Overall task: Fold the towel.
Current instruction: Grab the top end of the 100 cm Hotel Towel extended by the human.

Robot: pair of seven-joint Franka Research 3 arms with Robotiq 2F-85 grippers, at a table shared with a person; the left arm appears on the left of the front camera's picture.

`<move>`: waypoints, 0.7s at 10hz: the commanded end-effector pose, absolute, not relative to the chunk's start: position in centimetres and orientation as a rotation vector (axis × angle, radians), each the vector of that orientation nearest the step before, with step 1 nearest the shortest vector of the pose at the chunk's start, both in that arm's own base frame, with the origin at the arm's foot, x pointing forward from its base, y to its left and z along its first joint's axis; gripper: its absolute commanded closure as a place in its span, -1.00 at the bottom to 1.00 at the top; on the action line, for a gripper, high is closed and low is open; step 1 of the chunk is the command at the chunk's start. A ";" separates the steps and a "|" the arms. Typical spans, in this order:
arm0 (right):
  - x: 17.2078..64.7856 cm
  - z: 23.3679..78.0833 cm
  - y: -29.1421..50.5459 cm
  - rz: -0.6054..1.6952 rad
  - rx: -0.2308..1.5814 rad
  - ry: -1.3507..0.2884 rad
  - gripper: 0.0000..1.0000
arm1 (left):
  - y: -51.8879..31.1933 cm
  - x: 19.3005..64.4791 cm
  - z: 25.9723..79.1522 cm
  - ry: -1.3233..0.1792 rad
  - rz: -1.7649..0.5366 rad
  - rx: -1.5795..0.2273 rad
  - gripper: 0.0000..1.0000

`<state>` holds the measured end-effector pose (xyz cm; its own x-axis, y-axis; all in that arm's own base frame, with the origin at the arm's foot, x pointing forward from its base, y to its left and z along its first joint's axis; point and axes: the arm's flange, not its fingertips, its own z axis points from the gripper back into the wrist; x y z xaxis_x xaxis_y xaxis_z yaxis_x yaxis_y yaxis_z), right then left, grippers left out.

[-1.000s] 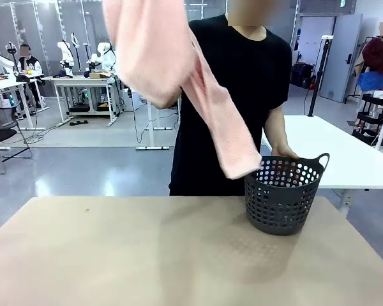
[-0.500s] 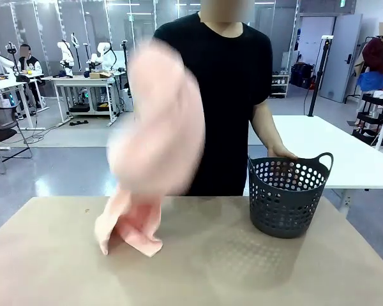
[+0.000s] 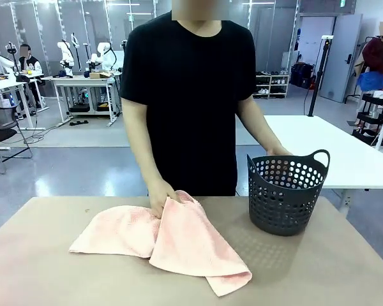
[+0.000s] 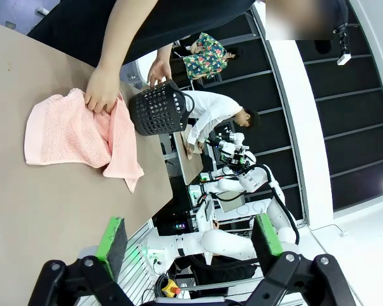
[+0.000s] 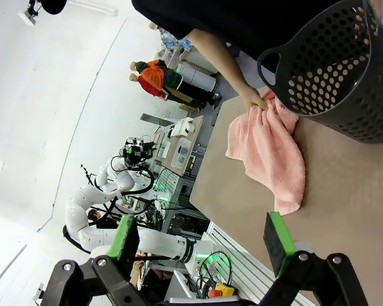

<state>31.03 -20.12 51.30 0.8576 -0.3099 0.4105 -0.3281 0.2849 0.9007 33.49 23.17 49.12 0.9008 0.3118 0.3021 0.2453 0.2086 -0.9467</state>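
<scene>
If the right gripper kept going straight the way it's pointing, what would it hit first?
Likely nothing close: the right gripper points just past the table edge toward distant lab gear; the towel lies off to the side. Depth unclear.

At the bottom edge, the left gripper stands wide open, its green-padded fingers well apart from the towel. The towel lies rumpled on the tan tabletop, one flap lapped over the rest, with a person's hand resting on its far edge. A dark perforated basket stands just beside the towel, the person's other hand at its rim.
</scene>
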 end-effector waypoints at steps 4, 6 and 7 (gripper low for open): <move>31.1 51.4 -20.2 0.018 1.312 -0.590 -1.00 | 23.2 33.5 49.2 -0.483 0.047 -1.381 -1.00; 31.1 51.4 -20.2 0.018 1.312 -0.590 -1.00 | 23.2 33.5 49.2 -0.483 0.047 -1.381 -1.00; 31.1 51.4 -20.2 0.018 1.312 -0.590 -1.00 | 23.2 33.5 49.2 -0.483 0.047 -1.381 -1.00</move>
